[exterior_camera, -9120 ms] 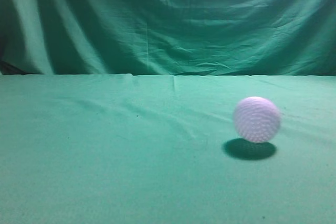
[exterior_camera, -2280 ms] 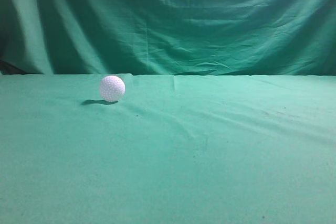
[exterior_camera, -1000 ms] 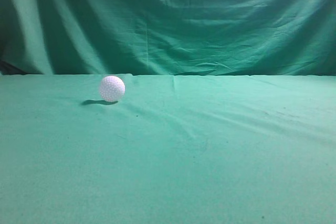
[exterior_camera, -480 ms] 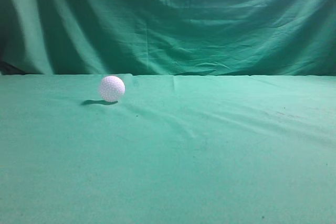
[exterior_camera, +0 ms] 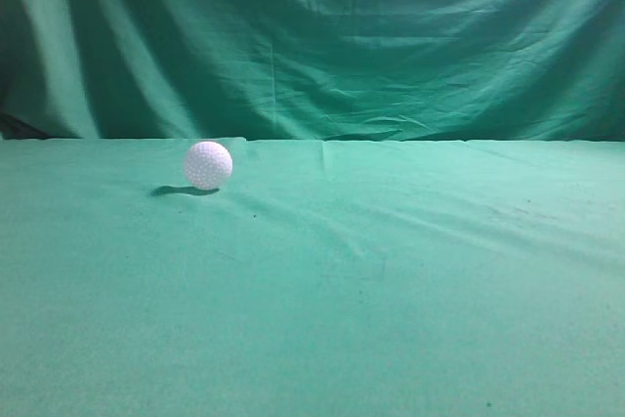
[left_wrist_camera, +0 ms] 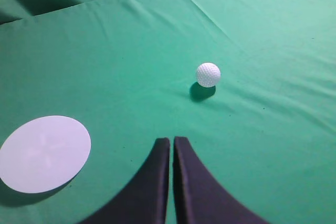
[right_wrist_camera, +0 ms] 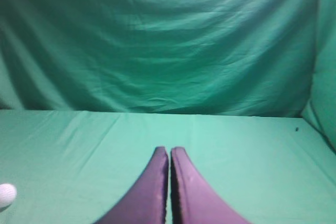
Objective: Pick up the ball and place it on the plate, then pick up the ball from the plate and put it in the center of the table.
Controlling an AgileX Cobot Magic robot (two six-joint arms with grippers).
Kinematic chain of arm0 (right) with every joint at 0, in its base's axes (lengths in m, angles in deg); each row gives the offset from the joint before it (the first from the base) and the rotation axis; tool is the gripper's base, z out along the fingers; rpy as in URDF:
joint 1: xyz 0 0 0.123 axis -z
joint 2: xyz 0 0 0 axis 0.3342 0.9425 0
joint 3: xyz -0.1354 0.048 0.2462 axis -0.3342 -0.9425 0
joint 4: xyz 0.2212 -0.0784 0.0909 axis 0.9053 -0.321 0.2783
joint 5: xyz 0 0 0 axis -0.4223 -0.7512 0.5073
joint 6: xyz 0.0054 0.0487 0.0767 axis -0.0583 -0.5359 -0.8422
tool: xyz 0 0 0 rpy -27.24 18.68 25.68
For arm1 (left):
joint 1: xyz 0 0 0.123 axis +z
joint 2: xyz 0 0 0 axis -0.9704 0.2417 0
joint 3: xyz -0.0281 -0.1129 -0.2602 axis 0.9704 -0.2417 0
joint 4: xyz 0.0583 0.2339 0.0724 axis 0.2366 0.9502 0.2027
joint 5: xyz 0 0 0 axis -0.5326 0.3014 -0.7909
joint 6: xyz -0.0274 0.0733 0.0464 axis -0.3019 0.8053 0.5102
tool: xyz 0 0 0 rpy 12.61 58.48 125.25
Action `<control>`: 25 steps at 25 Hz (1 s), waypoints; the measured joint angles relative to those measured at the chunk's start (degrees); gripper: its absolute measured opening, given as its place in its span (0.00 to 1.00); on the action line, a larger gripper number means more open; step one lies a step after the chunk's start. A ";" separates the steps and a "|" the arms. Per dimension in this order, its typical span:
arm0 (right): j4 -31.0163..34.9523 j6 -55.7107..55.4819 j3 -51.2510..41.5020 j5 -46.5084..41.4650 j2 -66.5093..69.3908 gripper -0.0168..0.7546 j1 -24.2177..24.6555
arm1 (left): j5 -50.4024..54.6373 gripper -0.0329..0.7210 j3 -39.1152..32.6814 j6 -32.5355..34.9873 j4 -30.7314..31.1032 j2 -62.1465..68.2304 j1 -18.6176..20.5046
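The ball (exterior_camera: 208,164), white and dimpled, rests on the green table (exterior_camera: 391,280) at the far left in the exterior view. It also shows in the left wrist view (left_wrist_camera: 208,74), ahead and right of my left gripper (left_wrist_camera: 171,140), which is shut and empty. The plate (left_wrist_camera: 44,152), a flat white disc, lies left of that gripper and holds nothing. In the right wrist view the ball (right_wrist_camera: 7,194) sits at the lower left edge, far left of my right gripper (right_wrist_camera: 169,149), which is shut and empty. No gripper shows in the exterior view.
A draped, folded green cloth backdrop (exterior_camera: 322,41) hangs behind the table's far edge. It also shows in the right wrist view (right_wrist_camera: 168,40), with a side fold at the right. The table cloth is slightly wrinkled.
Nine seconds ago the ball was large and near at the right of the exterior view; it now lies far left. Over the last two seconds nothing has moved.
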 joint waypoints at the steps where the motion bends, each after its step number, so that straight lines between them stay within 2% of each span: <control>1: 0.11 0.00 -1.38 1.17 -1.11 0.02 1.19 | 0.00 0.04 0.00 0.00 0.00 0.00 0.00; 6: 0.30 0.00 -8.65 5.77 -5.86 0.02 4.70 | 0.00 0.04 0.00 0.00 0.00 0.00 0.00; 16: 0.87 -1.30 -20.79 10.41 -6.24 0.02 5.22 | 0.00 0.04 0.00 0.00 0.00 0.00 0.00; 20: 1.00 -1.40 -20.78 8.08 -6.24 0.02 5.22 | 0.00 0.04 0.00 0.00 0.00 0.00 0.00; 25: 1.28 -1.40 -20.98 -0.79 -6.24 0.02 5.22 | 0.00 0.04 0.00 0.00 0.00 0.00 0.00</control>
